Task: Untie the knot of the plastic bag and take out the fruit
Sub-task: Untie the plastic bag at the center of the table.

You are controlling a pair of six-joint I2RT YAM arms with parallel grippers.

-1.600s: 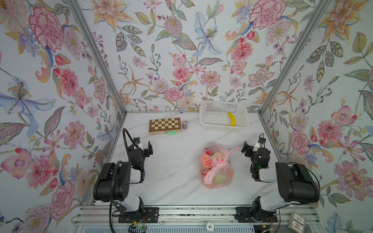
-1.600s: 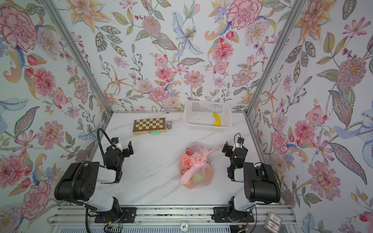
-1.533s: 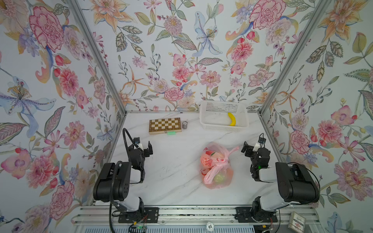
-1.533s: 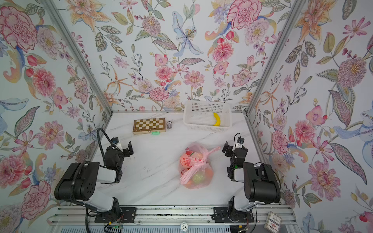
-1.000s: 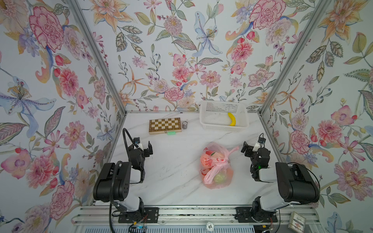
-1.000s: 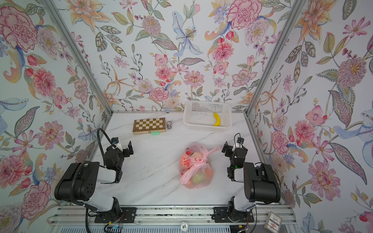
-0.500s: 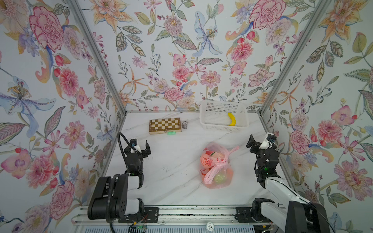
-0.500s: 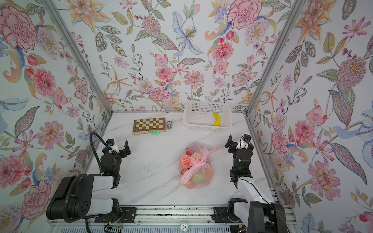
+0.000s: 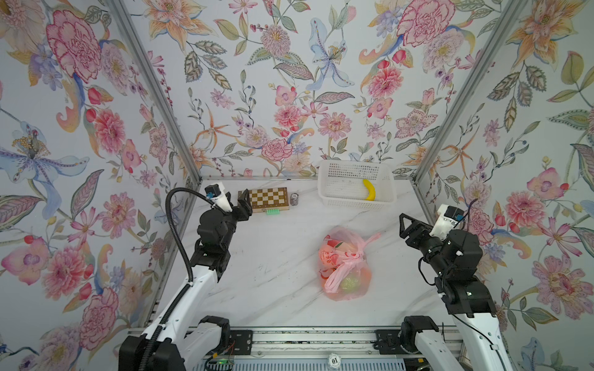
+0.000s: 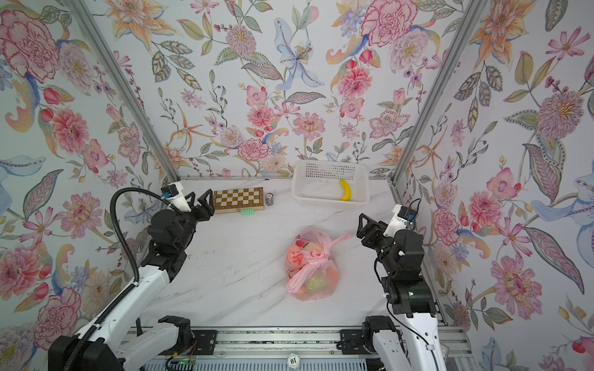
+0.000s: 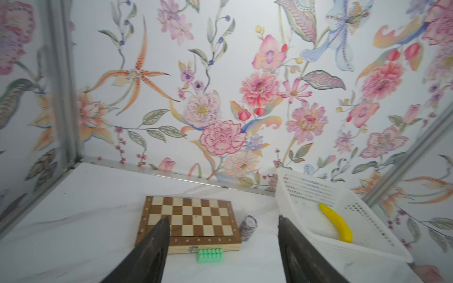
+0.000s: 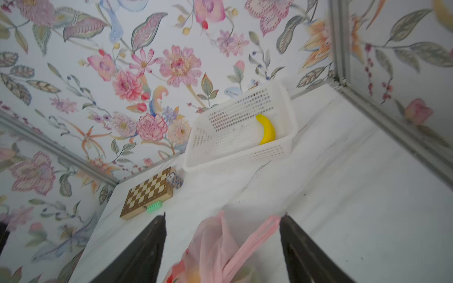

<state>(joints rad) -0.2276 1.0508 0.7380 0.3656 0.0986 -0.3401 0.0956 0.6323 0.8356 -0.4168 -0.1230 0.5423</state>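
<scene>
The pink plastic bag [image 9: 337,290] [image 10: 321,294] lies right of the table's middle, and its knot [image 9: 351,257] [image 10: 323,257] is a twisted bunch on top. Through the film show fruit: an orange one [image 9: 332,253] and a green one [image 9: 349,283]. My right gripper [image 9: 404,225] [image 10: 360,226] hangs open above the table, right of the bag and apart from it. In the right wrist view the bag [image 12: 215,247] shows beyond my open right gripper [image 12: 223,215]. My left gripper [image 9: 236,200] [image 10: 199,197] [image 11: 224,218] is open and empty at the back left, far from the bag.
A white perforated basket [image 9: 326,192] with a yellow banana [image 9: 369,189] stands at the back right. A wooden chessboard [image 9: 268,199], a small can [image 9: 294,199] and a green brick [image 9: 272,211] lie at the back, just ahead of the left gripper. Flowered walls close three sides.
Both arms have unfolded and risen from their low rest pose. The left gripper has moved toward the chessboard, the right one up beside the bag. Both pairs of jaws are still open.
</scene>
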